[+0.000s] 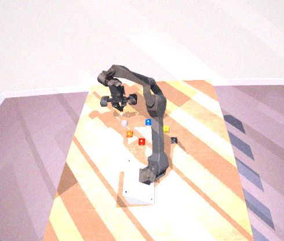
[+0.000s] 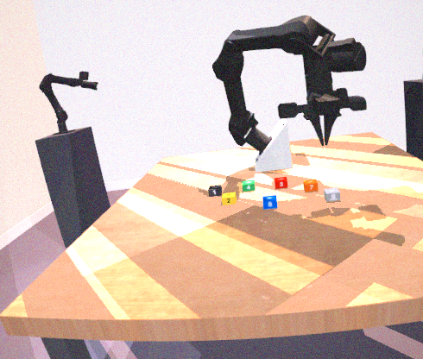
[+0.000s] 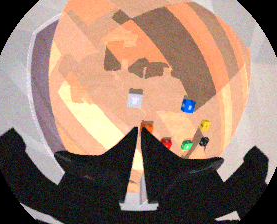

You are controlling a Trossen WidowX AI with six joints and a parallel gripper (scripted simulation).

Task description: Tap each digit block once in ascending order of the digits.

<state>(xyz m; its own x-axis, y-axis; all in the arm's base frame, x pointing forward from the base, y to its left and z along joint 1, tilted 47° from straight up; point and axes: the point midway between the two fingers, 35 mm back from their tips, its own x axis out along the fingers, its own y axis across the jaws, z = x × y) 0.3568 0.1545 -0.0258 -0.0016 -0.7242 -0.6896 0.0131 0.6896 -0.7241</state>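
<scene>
My gripper point(image 1: 121, 110) point(image 2: 325, 144) point(image 3: 138, 129) is shut and empty, high above the table near the white block point(image 1: 124, 123) point(image 2: 331, 195) point(image 3: 135, 99). The orange block point(image 1: 129, 134) point(image 2: 311, 185) point(image 3: 148, 127) shows 7, the red block point(image 1: 141, 142) point(image 2: 280, 183) point(image 3: 166, 143) 3, the green block point(image 2: 249, 185) point(image 3: 187, 145) 4, the yellow block point(image 1: 166, 129) point(image 2: 229, 198) point(image 3: 205, 125) 2 and the black block point(image 1: 174, 140) point(image 2: 215, 191) point(image 3: 204, 141) 1. Digits on the white block and blue block point(image 1: 148, 122) point(image 2: 269, 202) point(image 3: 188, 106) are unclear, 6 or 8. The arm hides green in the top view.
The white wedge-shaped base point(image 1: 139, 191) point(image 2: 276, 155) stands behind the blocks in the exterior view. My arm arches over the green block in the top view. Other arms stand on dark pedestals point(image 2: 73, 181) away from the table. Striped light and shadow cross the wooden table point(image 1: 201, 185) point(image 2: 154, 276).
</scene>
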